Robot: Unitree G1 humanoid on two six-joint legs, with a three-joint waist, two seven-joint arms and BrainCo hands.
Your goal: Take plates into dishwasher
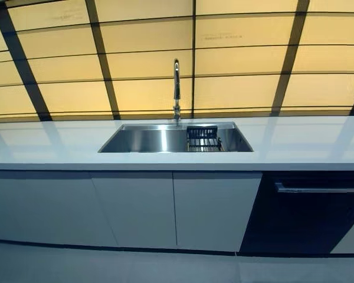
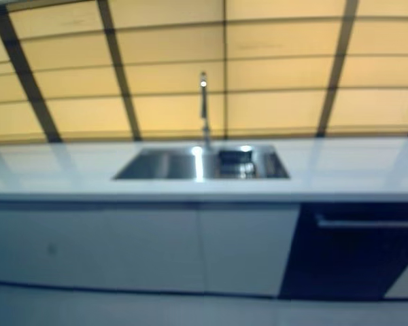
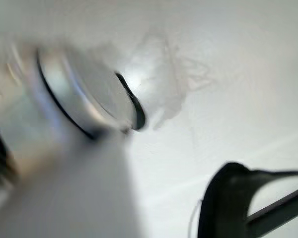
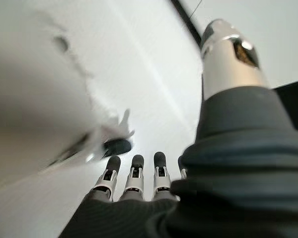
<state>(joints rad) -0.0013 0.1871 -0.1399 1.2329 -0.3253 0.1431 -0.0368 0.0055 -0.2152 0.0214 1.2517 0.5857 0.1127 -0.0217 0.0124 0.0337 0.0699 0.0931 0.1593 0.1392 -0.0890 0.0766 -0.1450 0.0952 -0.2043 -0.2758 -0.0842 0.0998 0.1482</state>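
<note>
- I am looking down on a white bench (image 1: 59, 144) with a steel sink (image 1: 147, 140) let into it and a tap (image 1: 176, 88) rising behind the basin.
- A dark wire rack (image 1: 202, 138) is sitting in the sink's right half; I cannot make out any plates in it, or anywhere else in view.
- The dishwasher (image 1: 310, 212) is showing as the dark front under the bench at right, door closed, bar handle (image 1: 318, 190) across its top.
- My right hand (image 4: 139, 203) is hanging low, its fingers (image 4: 134, 173) straight, side by side, holding nothing.
- The left wrist view is not showing my left hand; its fingers I cannot tell.
- Neither hand is appearing in the head views, so both are hanging well clear of the bench.
- Judging the step: I am closing in on the work, locating plates first.
- Doing it well: I am squaring up between sink and dishwasher, and planning to open the door before lifting anything.
</note>
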